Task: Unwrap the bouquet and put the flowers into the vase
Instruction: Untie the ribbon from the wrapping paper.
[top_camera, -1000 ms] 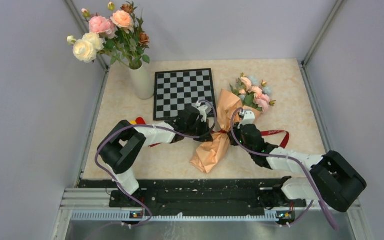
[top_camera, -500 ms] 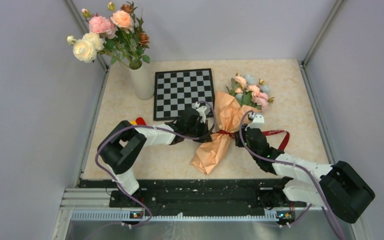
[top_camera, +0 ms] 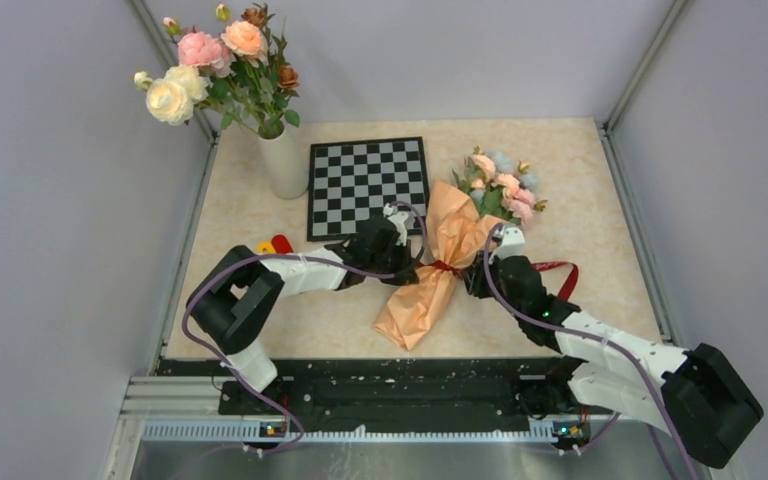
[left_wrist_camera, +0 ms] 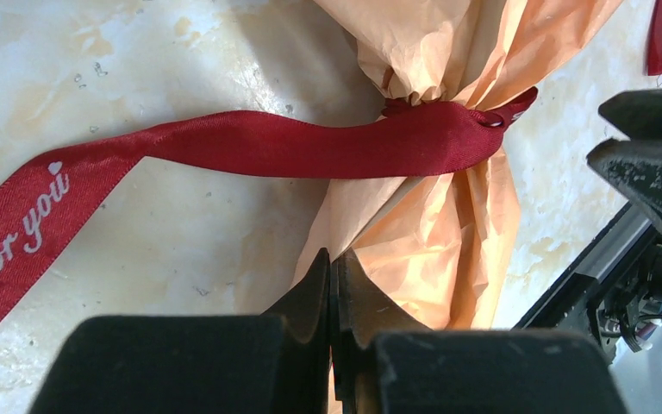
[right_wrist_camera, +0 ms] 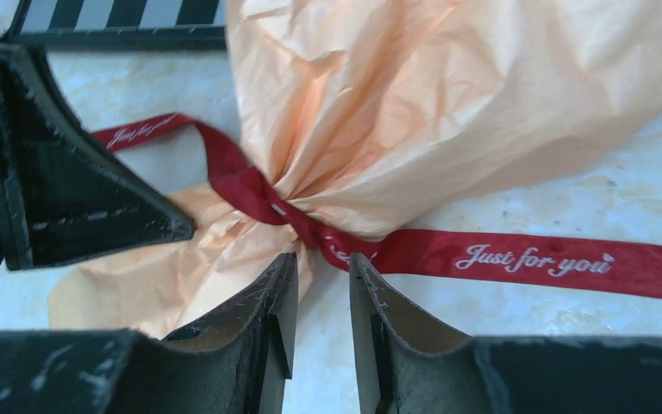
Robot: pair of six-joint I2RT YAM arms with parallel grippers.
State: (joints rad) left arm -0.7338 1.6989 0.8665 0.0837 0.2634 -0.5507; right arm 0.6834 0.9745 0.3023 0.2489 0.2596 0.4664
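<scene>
The bouquet point(top_camera: 430, 285), a peach paper cone, lies slanted at mid-table, tied at its waist with a dark red ribbon point(left_wrist_camera: 310, 142). Its flowers point(top_camera: 500, 185) point to the far right. My left gripper point(left_wrist_camera: 332, 259) is shut, with its tips against the paper's edge just below the knot on the left side. On the right side my right gripper point(right_wrist_camera: 321, 263) is slightly open. Nothing is between its fingers, and its tips stop just short of the ribbon knot point(right_wrist_camera: 280, 211). The white vase point(top_camera: 283, 160) stands at the far left with large roses in it.
A chessboard point(top_camera: 365, 185) lies flat between the vase and the bouquet. A ribbon tail point(top_camera: 552, 267) trails right along the table and another runs left under my left arm. A small red and yellow object point(top_camera: 275, 244) sits by the left arm.
My right gripper has gone from shut to slightly open, and its arm has swung out to the right. The bouquet's lower end slid a little left. The left gripper stayed shut.
</scene>
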